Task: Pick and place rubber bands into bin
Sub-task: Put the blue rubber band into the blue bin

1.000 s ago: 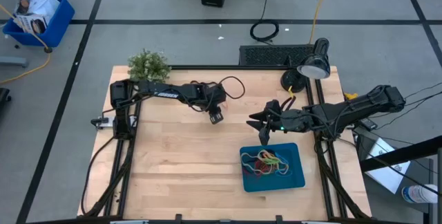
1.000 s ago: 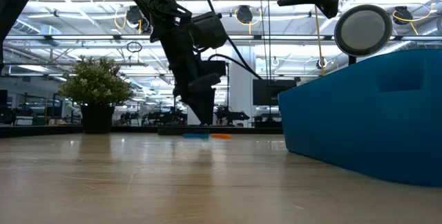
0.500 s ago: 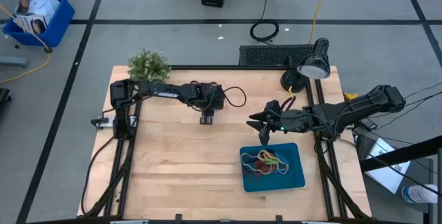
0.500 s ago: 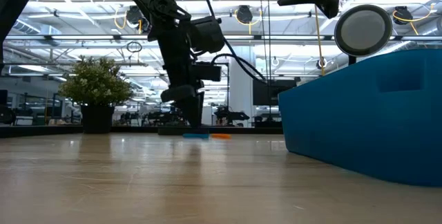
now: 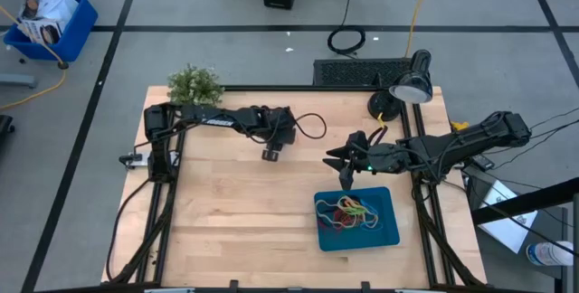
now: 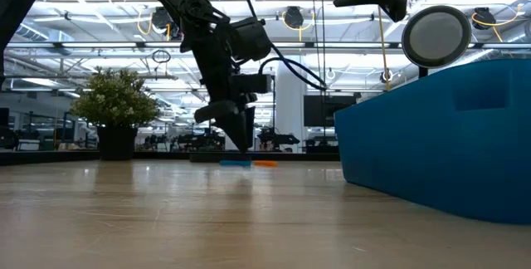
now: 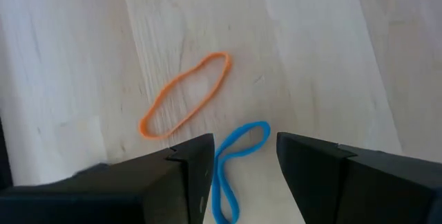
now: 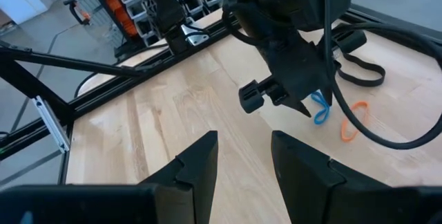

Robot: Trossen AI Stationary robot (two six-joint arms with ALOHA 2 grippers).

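Observation:
A blue rubber band [image 7: 238, 156] and an orange rubber band [image 7: 185, 94] lie flat on the wooden table, side by side. My left gripper [image 7: 244, 160] hovers open just above the blue one, a finger on either side of its end; it shows low over the table's far middle [image 5: 270, 155] and in the low view [image 6: 241, 140]. The teal bin [image 5: 391, 236] stands at the near right with several coloured rubber bands [image 5: 348, 212] in it. My right gripper [image 5: 346, 178] waits open, high above the bin's far edge.
A potted plant [image 5: 194, 85] stands at the table's far left corner and a desk lamp [image 5: 412, 80] at the far right. The left arm's black cable [image 5: 309, 127] loops beside its wrist. Bare wood stretches across the near left [image 5: 235, 230].
My left gripper has rolled about its own pointing line while staying over the blue and orange bands, so its fingers now stand turned against where they were. Its gap looks unchanged. The bands have kept their places.

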